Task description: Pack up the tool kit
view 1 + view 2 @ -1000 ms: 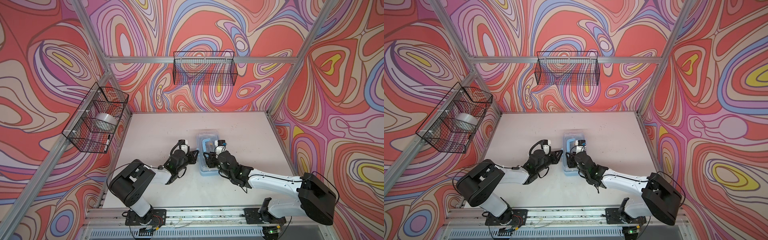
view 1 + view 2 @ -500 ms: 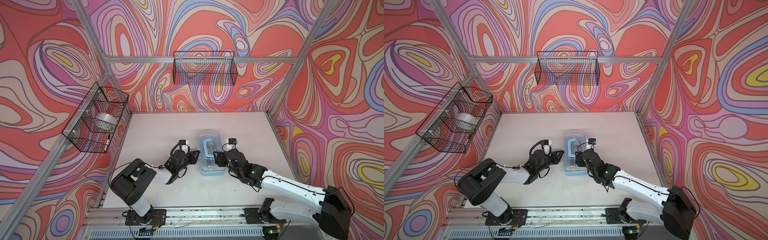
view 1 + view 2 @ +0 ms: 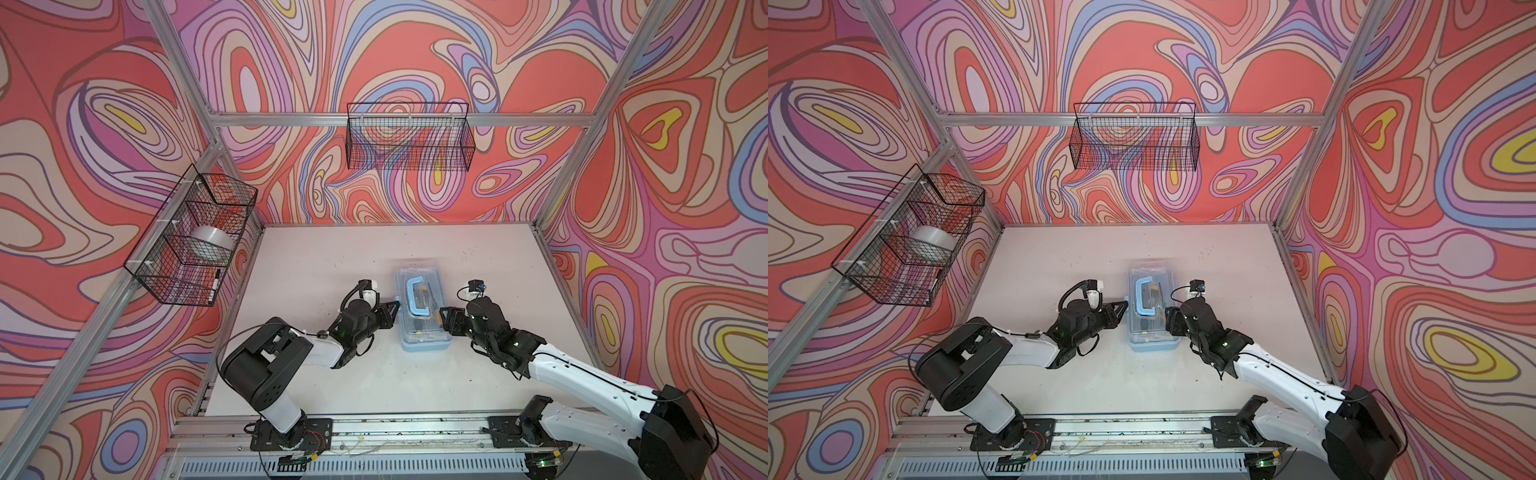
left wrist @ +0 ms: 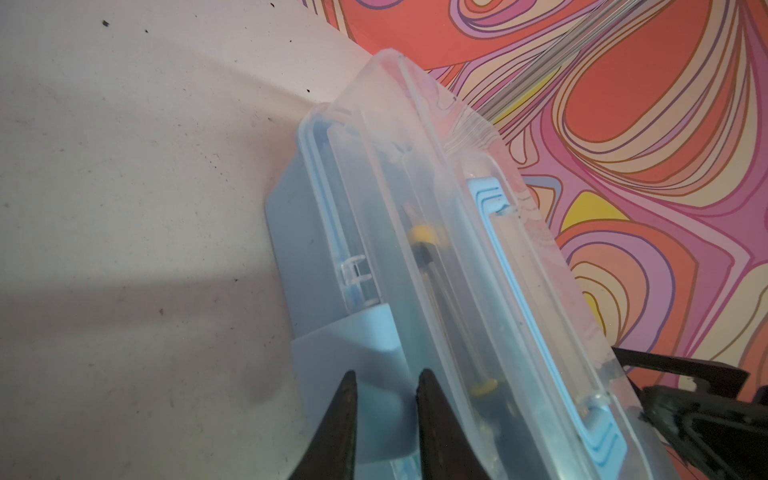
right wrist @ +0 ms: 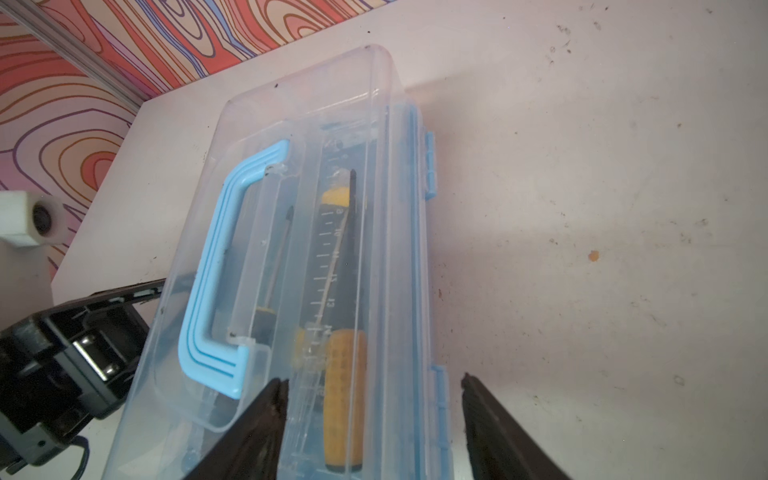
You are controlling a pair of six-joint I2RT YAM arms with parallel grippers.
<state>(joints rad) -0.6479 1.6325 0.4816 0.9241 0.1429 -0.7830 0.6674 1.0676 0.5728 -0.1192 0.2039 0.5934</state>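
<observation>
The table (image 3: 328,266) is a pale, pinkish-white flat surface, scuffed and dotted with small dark specks (image 5: 562,30); one small orange spot (image 5: 594,256) shows in the right wrist view. In both top views a single box (image 3: 420,330) lies directly on it, a little right of the middle and about midway between the front and back edges, its long side running front to back. The box sits flat, its base light blue, with a clear lid shut over it and a blue handle (image 3: 1144,297) folded down on top.

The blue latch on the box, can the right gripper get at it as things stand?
No: that latch is on the left side of the tool kit box, by the left gripper, with the box in between.
</observation>
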